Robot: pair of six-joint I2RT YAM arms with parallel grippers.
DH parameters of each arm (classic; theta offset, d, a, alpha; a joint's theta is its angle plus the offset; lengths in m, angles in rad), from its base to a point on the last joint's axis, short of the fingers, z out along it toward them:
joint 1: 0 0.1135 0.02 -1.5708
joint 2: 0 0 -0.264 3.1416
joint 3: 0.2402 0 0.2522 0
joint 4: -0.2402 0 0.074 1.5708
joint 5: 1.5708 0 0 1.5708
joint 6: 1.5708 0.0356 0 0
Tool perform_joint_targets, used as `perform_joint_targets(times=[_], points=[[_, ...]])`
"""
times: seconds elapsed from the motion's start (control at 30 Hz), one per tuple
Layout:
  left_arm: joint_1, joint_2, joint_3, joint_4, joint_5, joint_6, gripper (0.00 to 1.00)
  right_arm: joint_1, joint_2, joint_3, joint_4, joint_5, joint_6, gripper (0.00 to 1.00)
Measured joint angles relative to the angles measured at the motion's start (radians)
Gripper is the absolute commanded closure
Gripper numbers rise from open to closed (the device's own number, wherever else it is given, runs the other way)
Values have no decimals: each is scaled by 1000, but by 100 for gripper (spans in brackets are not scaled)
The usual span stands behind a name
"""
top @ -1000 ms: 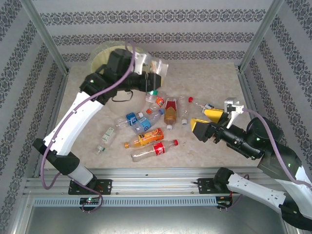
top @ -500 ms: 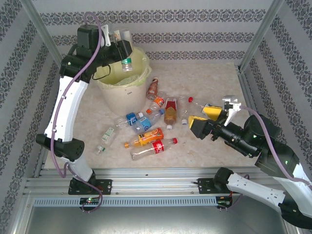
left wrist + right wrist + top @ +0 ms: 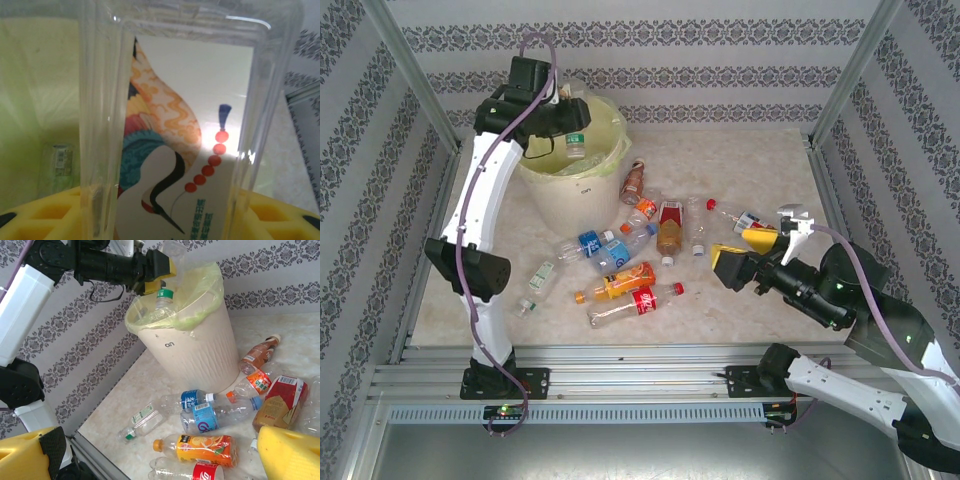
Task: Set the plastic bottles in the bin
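Note:
My left gripper (image 3: 565,115) is shut on a clear plastic bottle (image 3: 576,142) with a green label band, held over the mouth of the bin (image 3: 565,200). In the left wrist view that bottle (image 3: 170,150) shows a crane label between the yellow fingers (image 3: 35,215), with the bin's yellowish liner (image 3: 35,100) behind. Several plastic bottles lie on the table: a red-label one (image 3: 638,305), an orange one (image 3: 620,283), a blue-label one (image 3: 592,243) and a brown one (image 3: 634,182). My right gripper (image 3: 745,252) stands open and empty beside them, right of the pile (image 3: 157,450).
The bin (image 3: 195,350) stands at the back left against the patterned wall. A small green-cap bottle (image 3: 535,285) lies apart at the left. A metal rail (image 3: 620,360) runs along the near table edge. A red-capped clear bottle lies just behind the right gripper.
My left arm has swung the held bottle from above the table back and to the left, and now holds it over the bin's mouth. The right arm has barely shifted.

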Motion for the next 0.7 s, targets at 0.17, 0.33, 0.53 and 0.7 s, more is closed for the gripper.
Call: perform_joint_targets(times=[0.17,0.33,0.53,0.7], points=[[0,32,0,-47,-17,40,46,0,0,-11,-12,1,4,2],[0,50,-3,-74,-32,72,46,0,4,-17,-16,1,16,2],[0,63,-43,-85,-31,93,46,0,4,-18,-23,-1,23,2],[0,88,-74,-91,-31,97,41,0,4,-24,-34,-3,26,2]])
